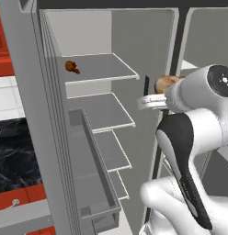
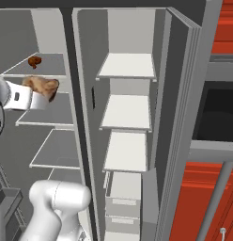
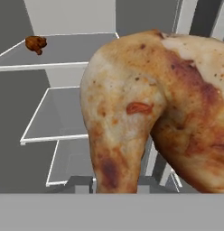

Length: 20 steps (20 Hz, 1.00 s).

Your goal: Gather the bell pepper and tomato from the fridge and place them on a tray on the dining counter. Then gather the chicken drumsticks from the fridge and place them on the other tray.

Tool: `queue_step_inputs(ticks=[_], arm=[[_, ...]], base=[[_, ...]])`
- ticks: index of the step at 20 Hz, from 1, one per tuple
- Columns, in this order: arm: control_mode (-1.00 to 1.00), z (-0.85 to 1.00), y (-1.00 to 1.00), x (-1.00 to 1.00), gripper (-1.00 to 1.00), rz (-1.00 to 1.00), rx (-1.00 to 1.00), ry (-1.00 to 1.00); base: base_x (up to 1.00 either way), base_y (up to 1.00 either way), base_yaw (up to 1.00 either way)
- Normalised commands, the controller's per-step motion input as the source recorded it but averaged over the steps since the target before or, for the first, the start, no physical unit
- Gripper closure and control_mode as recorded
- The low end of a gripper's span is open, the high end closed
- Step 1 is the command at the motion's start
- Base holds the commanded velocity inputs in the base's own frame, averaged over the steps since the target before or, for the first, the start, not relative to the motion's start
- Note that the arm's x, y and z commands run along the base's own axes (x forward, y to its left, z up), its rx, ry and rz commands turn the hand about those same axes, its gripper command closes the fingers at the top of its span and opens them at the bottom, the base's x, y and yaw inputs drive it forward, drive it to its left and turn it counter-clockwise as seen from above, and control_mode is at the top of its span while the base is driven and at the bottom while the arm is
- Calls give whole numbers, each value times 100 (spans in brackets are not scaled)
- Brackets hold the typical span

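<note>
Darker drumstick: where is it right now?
The darker drumstick lies on the top left shelf of the open fridge, near its back left corner, above and left of the pale drumstick.

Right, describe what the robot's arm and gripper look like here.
The arm is glossy white with rounded, bulbous links. A long black panel with small pale lettering runs down one link, and a round dark cap with a light centre closes the joint near the wrist. The gripper is a pale grey-white block, with a small dark mark on its side in the right base view. No cables show.

Blotchy, roasted-looking drumstick (image 3: 150, 113) skin (rough), against smooth matt grey fridge shelves (image 3: 73, 47)
</note>
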Motion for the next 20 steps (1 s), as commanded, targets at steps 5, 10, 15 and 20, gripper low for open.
queue_step_inputs(ticks=[5, 10, 15, 20], arm=[[-100, 0, -41, -100, 100, 0, 0, 4], [-100, -11, -36, -92, 100, 0, 0, 0], [-100, -9, -2, -8, 100, 0, 0, 4], [-100, 0, 0, 0, 100, 0, 0, 0]], base=[[0, 0, 0], [0, 0, 0], [0, 0, 0], [0, 0, 0]])
